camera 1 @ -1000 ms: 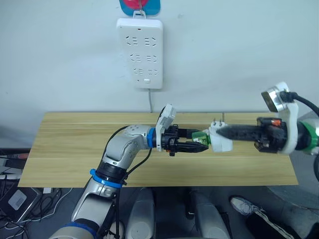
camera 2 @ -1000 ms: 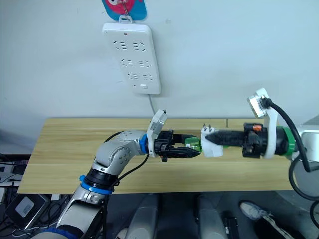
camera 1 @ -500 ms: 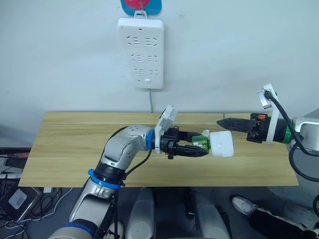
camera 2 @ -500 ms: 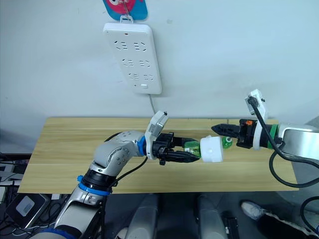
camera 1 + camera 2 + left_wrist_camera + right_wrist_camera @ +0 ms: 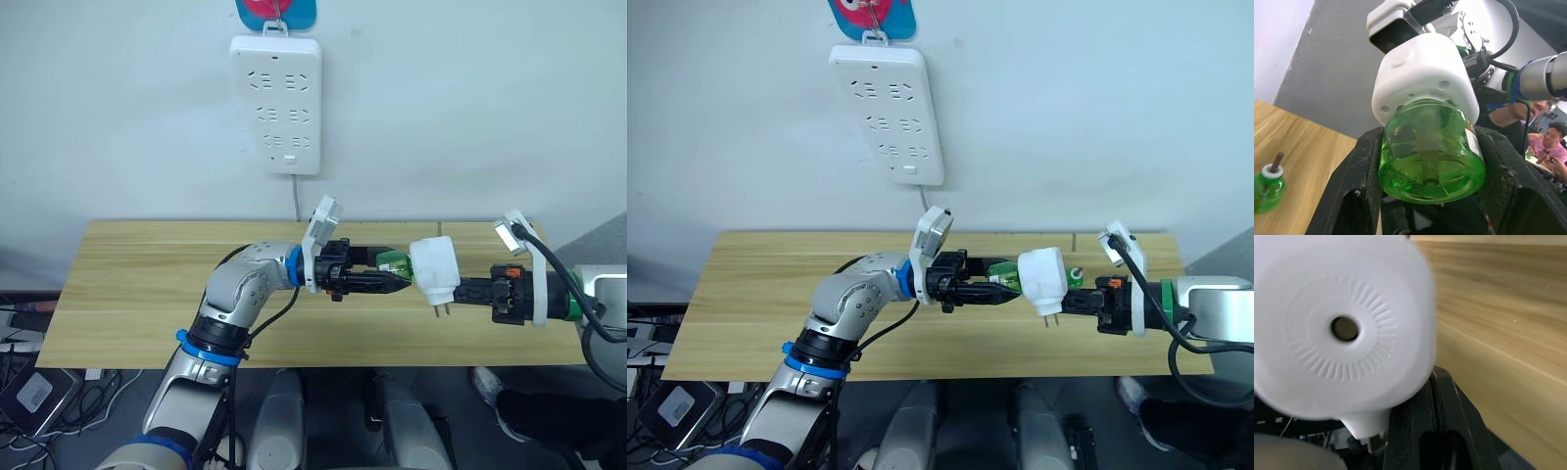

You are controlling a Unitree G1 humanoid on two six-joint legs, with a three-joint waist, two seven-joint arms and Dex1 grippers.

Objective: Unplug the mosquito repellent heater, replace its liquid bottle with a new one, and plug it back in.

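While my two arms meet above the middle of the surface (image 5: 147, 294), the mosquito repellent heater (image 5: 434, 268) hangs in the air between them, its two prongs pointing down, with a green bottle (image 5: 394, 264) seated in its end that faces my left arm. My left hand (image 5: 387, 281) is clenched on that bottle: the left wrist view shows the black fingers (image 5: 1364, 176) pressed against both sides of the green glass (image 5: 1431, 149), the white body of the heater (image 5: 1422, 78) capping the bottle's far end. That same view shows a second green bottle (image 5: 1267, 183), with a brown wick standing from its white collar, resting upright on the wood well apart from the one I hold; in the right eye view a bit of green (image 5: 1075, 277) shows just behind the heater. My right hand (image 5: 465, 290) reaches the heater from the other side at its lower edge, but its fingers are closed together and do not grip it. The right wrist view shows what the head views do not: the heater's round face (image 5: 1344, 328) with fine radial ribs around a small dark hole, held close before the wood grain. The surface is a pale wooden plank top against a white wall, where a long white power strip (image 5: 275, 104) hangs, its cord (image 5: 296, 201) dropping behind the wood. In the left wrist view people (image 5: 1547, 142) sit in the background.
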